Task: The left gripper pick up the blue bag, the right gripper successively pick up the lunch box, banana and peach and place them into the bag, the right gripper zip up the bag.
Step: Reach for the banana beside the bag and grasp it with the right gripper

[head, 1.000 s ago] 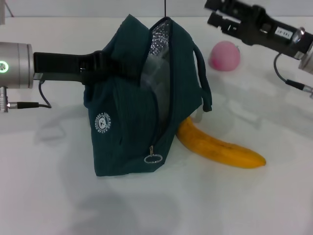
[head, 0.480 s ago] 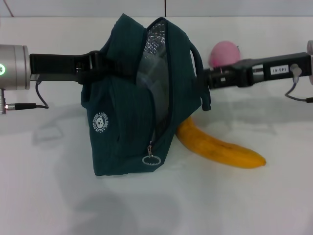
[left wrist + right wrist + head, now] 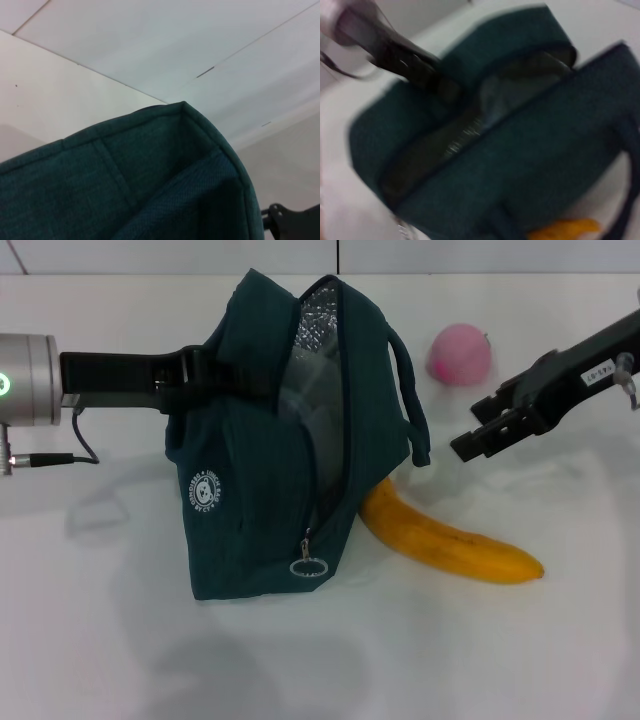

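The blue bag is a dark teal lunch bag standing mid-table, its zip open and silver lining showing. My left gripper reaches in from the left and is shut on the bag's upper side. A pale translucent shape inside the opening looks like the lunch box. The banana lies on the table with one end tucked under the bag's right side. Behind it to the right sits the pink peach. My right gripper hovers open and empty, right of the bag's handle and above the banana. The right wrist view looks down into the bag.
The white table spreads to the front and right. A round zip pull hangs at the bag's lower front. The bag's handle loop droops on its right side. Bag fabric fills the lower part of the left wrist view.
My right gripper swung down from the back right to the bag's handle, then drew back right and tilted. The bag and left gripper barely shifted.
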You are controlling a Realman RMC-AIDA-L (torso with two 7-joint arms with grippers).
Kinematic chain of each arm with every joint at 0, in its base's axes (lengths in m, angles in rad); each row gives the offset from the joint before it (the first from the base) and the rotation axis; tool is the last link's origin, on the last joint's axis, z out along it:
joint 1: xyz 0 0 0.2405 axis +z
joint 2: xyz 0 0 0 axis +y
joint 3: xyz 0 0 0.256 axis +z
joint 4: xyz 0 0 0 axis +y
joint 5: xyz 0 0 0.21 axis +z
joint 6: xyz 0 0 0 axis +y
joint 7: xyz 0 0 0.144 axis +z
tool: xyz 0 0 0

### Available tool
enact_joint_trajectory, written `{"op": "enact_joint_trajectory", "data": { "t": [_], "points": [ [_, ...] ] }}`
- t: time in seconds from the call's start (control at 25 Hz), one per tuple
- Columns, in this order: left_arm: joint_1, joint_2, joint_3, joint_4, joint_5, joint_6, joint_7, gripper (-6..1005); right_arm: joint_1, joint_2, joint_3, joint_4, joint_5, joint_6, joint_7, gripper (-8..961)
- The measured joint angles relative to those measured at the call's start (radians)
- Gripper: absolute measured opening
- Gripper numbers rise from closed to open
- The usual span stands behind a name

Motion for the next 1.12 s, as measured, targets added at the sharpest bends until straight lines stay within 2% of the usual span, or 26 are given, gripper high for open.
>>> {"op": "enact_joint_trajectory", "data": {
  "t": [0.16, 0.44, 0.8, 1.12],
  "points": [
    [0.001, -0.002, 0.000, 0.000, 0.000, 0.000, 0.000, 22, 0.034, 0.022, -0.008, -0.077, -0.138, -0.029, 0.041, 720],
    [0.000, -0.004, -0.002, 0.000, 0.000, -0.001, 0.000, 22, 0.117, 0.079, -0.056, -0.089, -0.327, -0.058, 0.080, 719],
    [-0.002, -0.007, -0.017, 0.000, 0.000, -0.007, 0.000, 22, 0.180, 0.095, -0.279, -0.087, -0.354, -0.030, 0.160, 718],
    [-0.012, -0.001, -0.024, -0.026, -0.010, -0.022, 0.011, 22, 0.183, 0.102, -0.376, -0.070, -0.323, 0.022, 0.197, 713]
  ]
}}
